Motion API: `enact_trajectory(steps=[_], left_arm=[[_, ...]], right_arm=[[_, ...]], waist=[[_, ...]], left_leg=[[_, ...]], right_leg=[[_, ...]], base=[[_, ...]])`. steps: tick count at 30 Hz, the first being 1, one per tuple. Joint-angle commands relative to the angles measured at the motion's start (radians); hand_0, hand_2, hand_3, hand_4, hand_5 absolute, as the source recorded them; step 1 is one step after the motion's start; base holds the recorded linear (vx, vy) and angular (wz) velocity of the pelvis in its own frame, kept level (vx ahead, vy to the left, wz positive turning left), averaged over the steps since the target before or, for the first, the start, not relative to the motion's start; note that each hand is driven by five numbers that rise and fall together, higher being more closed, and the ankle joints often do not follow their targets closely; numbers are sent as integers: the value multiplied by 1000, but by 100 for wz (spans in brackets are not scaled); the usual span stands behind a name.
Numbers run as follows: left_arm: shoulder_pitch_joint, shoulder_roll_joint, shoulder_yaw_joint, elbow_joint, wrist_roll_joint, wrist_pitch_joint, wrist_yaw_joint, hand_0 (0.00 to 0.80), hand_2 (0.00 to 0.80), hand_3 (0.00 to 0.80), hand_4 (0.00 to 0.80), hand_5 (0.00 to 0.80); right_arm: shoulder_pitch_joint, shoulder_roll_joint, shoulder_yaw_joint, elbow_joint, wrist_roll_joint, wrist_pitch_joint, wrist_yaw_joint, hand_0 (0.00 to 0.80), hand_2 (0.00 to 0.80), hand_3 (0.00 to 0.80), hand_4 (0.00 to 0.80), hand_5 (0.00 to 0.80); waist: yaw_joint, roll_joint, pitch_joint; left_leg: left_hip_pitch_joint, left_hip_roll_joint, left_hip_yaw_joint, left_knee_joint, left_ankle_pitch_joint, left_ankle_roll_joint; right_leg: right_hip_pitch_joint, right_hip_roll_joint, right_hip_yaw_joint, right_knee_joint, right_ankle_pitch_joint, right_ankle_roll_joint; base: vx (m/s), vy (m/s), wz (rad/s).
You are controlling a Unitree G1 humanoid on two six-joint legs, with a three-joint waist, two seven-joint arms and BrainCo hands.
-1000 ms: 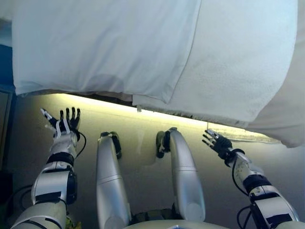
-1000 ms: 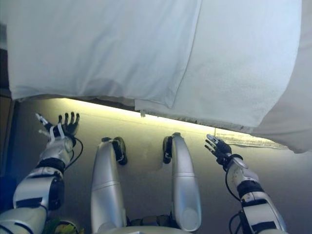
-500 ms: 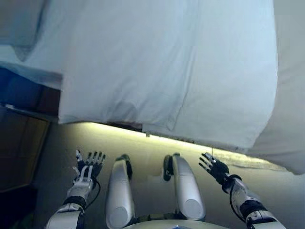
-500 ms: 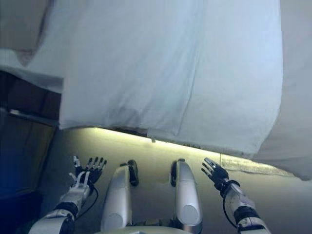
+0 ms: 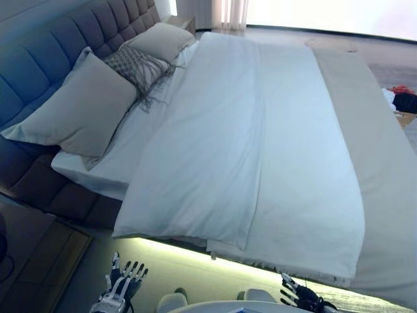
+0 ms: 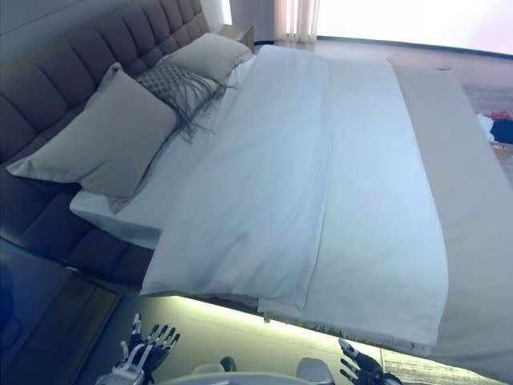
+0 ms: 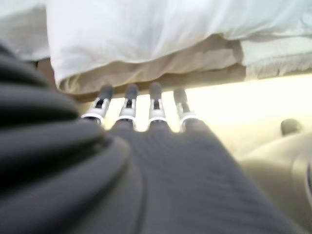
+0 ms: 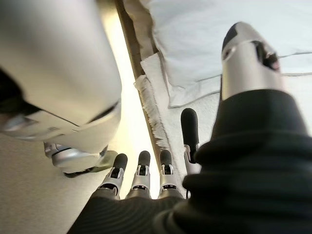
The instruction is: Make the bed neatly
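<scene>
A wide bed with a white duvet [image 5: 221, 150] folded along its length lies before me, over a white blanket [image 5: 306, 195] with a fringed near edge. Two grey pillows [image 5: 78, 111] and a fringed patterned cushion [image 5: 133, 65] lean on the tufted grey headboard [image 5: 45, 52] at the left. A beige cover [image 5: 378, 150] runs down the bed's right side. My left hand [image 5: 120, 287] hangs open below the bed's near edge at lower left, holding nothing. My right hand [image 5: 300, 298] is open at lower right, fingers spread, apart from the bedding. The duvet's hanging edge [image 7: 146, 34] shows past the left fingers.
A lit strip [image 5: 195, 257] glows under the bed's near side. A dark nightstand [image 5: 39, 254] stands at lower left by the headboard. Dark and red items [image 5: 404, 98] lie on the floor past the bed's right side. A bright window [image 5: 326, 13] is beyond the bed.
The camera has tilted up, so the whole bed now shows instead of only its near edge. Both hands stay open and low; neither has taken hold of anything.
</scene>
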Motion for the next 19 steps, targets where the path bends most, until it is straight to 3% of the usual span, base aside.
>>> enact_trajectory(steps=[1, 6, 11, 15, 19], left_arm=[[-30, 3, 0, 10, 76, 24, -43, 0, 0, 0, 0, 0], [-9, -45, -44, 29, 73, -7, -52, 0, 0, 0, 0, 0], [-12, -115, -43, 89, 72, -13, 22, 0, 0, 0, 0, 0], [-21, -143, -96, 119, 255, -50, 66, 0, 0, 0, 0, 0], [-30, -159, -147, 110, 279, -70, 28, 0, 0, 0, 0, 0]], right_arm=[[-44, 23, -51, 22, 59, 1, 3, 0, 0, 0, 0, 0], [-27, 48, -123, 95, 192, -25, -63, 0, 0, 0, 0, 0], [-36, 73, -161, 209, 125, -35, -212, 0, 0, 0, 0, 0], [-65, 105, -91, 183, 74, -62, -183, 0, 0, 0, 0, 0], [-82, 123, -15, 154, 20, -60, -164, 0, 0, 0, 0, 0]], waist=[[-12, 5, 16], [-22, 20, -6], [-14, 15, -23], [-2, -1, -32], [2, -10, -35]], left_leg=[[35, -75, 39, -67, 13, 33], [73, -84, 54, -127, 24, 35], [91, -82, 56, -131, 11, 45], [108, -79, 48, -135, 10, 47], [116, -79, 42, -136, 6, 51]], right_leg=[[44, 27, -35, -147, 128, -5], [72, 40, -29, -223, 164, 6], [92, 45, -30, -235, 165, 2], [114, 54, -34, -240, 166, -4], [121, 58, -29, -241, 163, -8]], base=[[15, -28, -9], [2, 4, -13], [-16, -34, -8], [12, -64, -1], [1, -8, 0]])
